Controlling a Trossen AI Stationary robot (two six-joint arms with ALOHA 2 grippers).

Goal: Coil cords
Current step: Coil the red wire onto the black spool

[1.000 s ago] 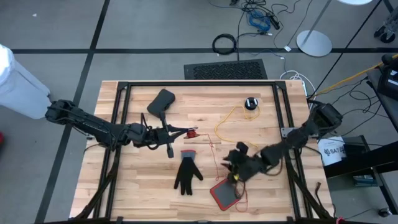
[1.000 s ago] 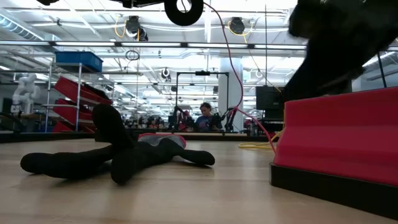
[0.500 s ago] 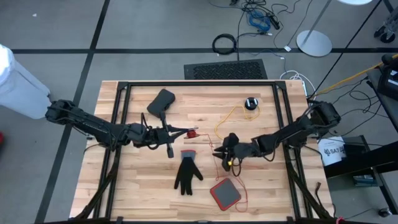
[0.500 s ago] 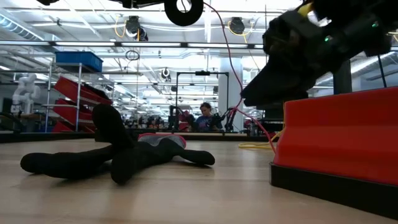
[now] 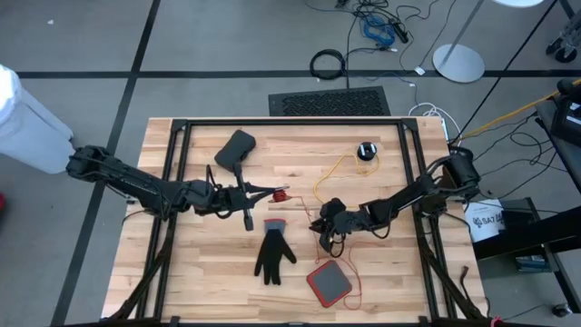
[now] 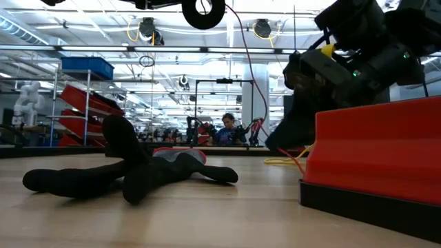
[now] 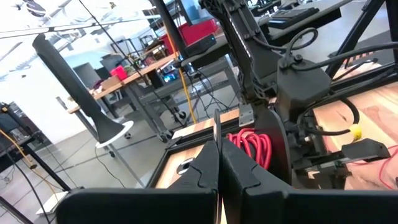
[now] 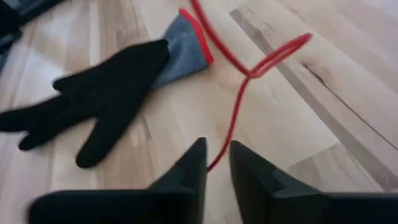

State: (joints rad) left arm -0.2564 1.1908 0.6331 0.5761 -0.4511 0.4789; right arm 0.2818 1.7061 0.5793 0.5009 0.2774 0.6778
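A thin red cord (image 5: 343,272) is seen trailing across the middle of the table (image 5: 381,272), from a small red coil (image 5: 280,193) held up at the left gripper (image 5: 272,192) down past the red pad (image 5: 328,282). A yellow cord (image 5: 338,170) is laid in a loose loop towards the black puck (image 5: 367,150) near the far edge. Compared with a second ago, the right gripper (image 5: 322,224) has been drawn away from the red pad and brought towards the table's middle, beside the black glove (image 5: 273,252); the red cord has shifted near them, and the left arm is found unchanged. In the right wrist view, the red cord (image 8: 233,118) is seen running between the right gripper's (image 8: 215,163) fingers (image 8: 194,163), which are narrowly parted with the strand in the gap; whether it is pinched cannot be told. The left gripper's (image 7: 218,163) fingers are pressed together, with a thin strand rising between their tips.
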